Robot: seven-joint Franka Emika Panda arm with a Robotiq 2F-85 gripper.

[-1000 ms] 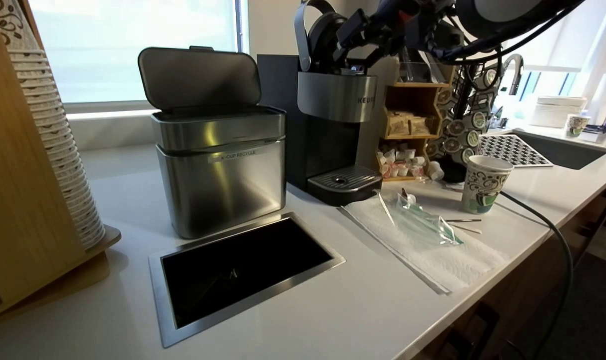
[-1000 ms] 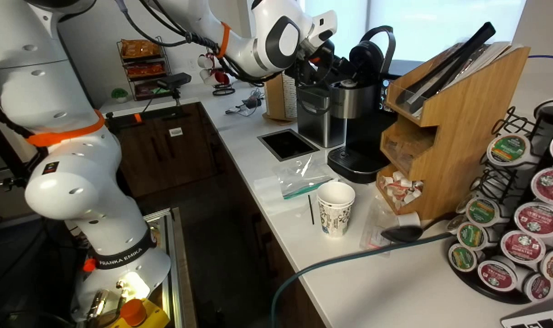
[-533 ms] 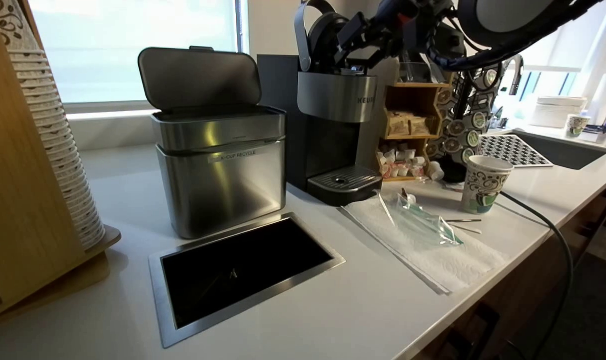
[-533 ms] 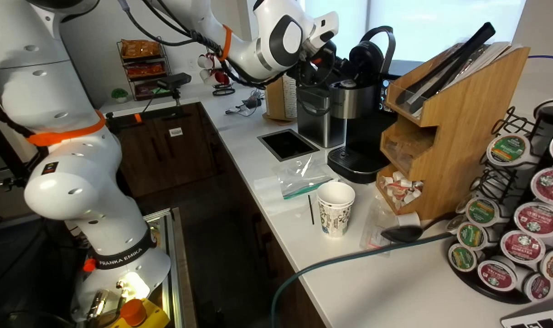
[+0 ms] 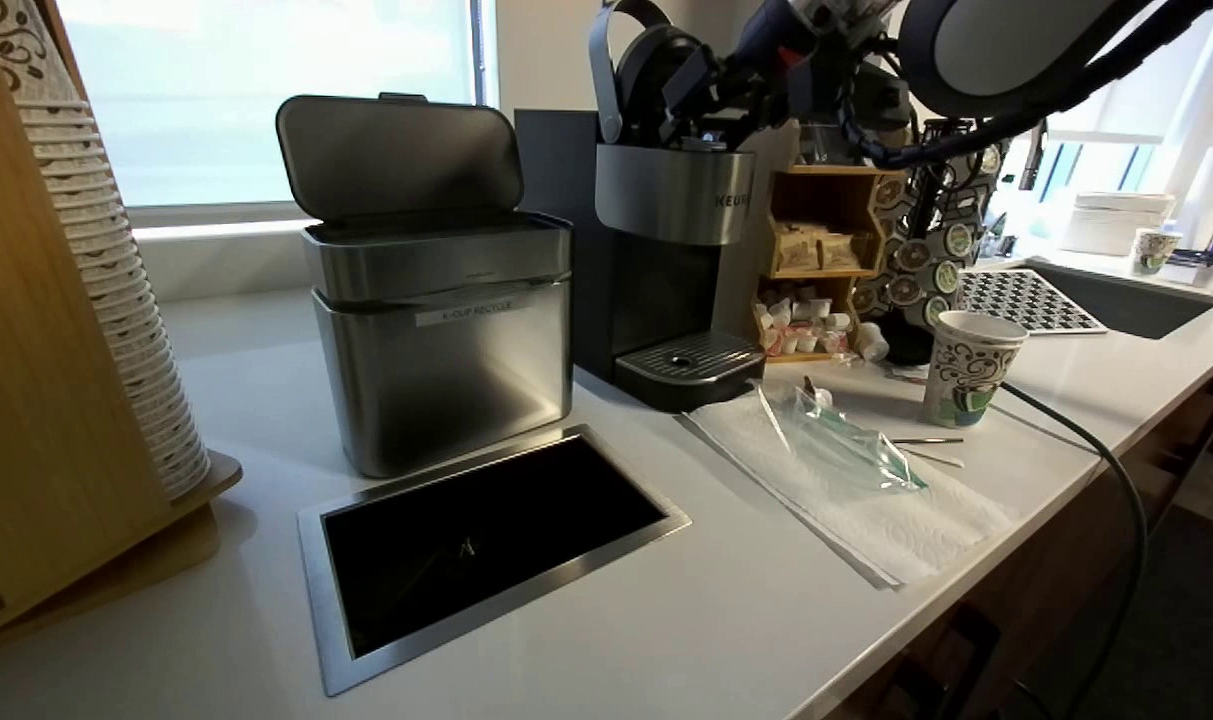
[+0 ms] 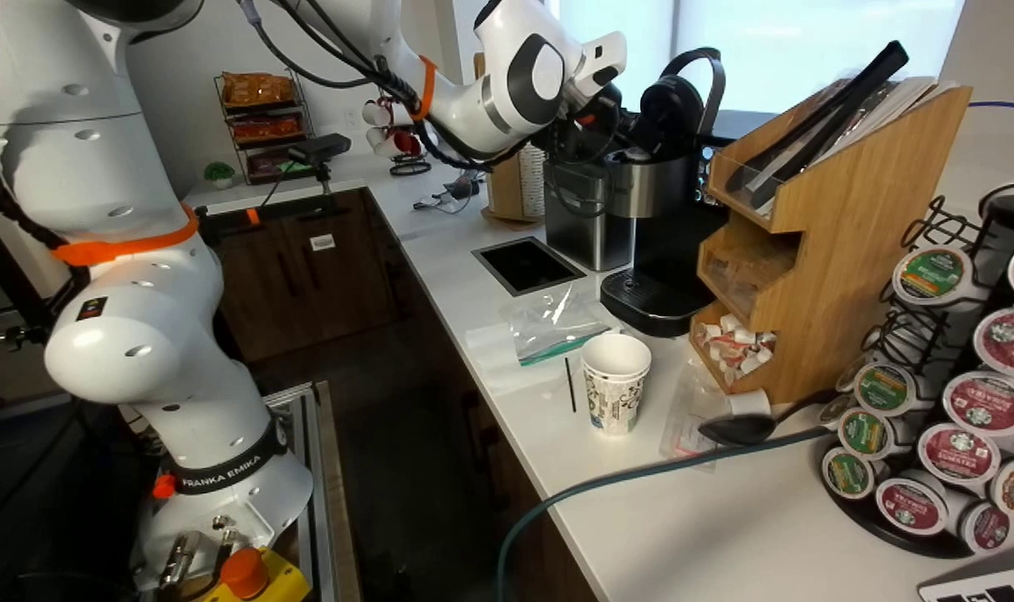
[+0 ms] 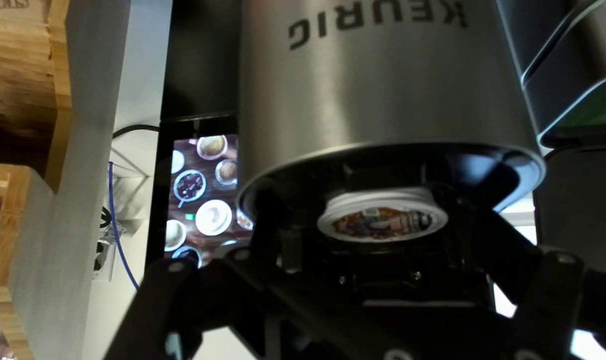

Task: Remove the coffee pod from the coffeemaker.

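Note:
The coffeemaker (image 5: pixel 656 190) stands with its top lid and handle raised, in both exterior views (image 6: pixel 653 191). In the wrist view its steel front (image 7: pixel 382 85) with upside-down KEURIG letters fills the upper middle. The white coffee pod (image 7: pixel 382 220) with a colourful lid sits in the open holder. Its top also shows in an exterior view (image 6: pixel 638 154). My gripper (image 7: pixel 375 212) is open, with its dark fingers on either side of the pod and apart from it. In an exterior view my gripper (image 5: pixel 704 128) is just above the holder, under the raised lid.
A brushed-steel bin (image 5: pixel 446 370) with its lid up stands beside the coffeemaker, behind a dark counter opening (image 5: pixel 496 540). A wooden organizer (image 6: pixel 858 259) is close on the other side. A paper cup (image 5: pixel 974 370), a plastic bag (image 5: pixel 856 440) and a pod rack (image 6: pixel 958 401) are on the counter.
The arm has moved a little toward the coffeemaker, and the fingers have tilted and come slightly lower over the holder. The gripper has stayed open and the pod has not moved.

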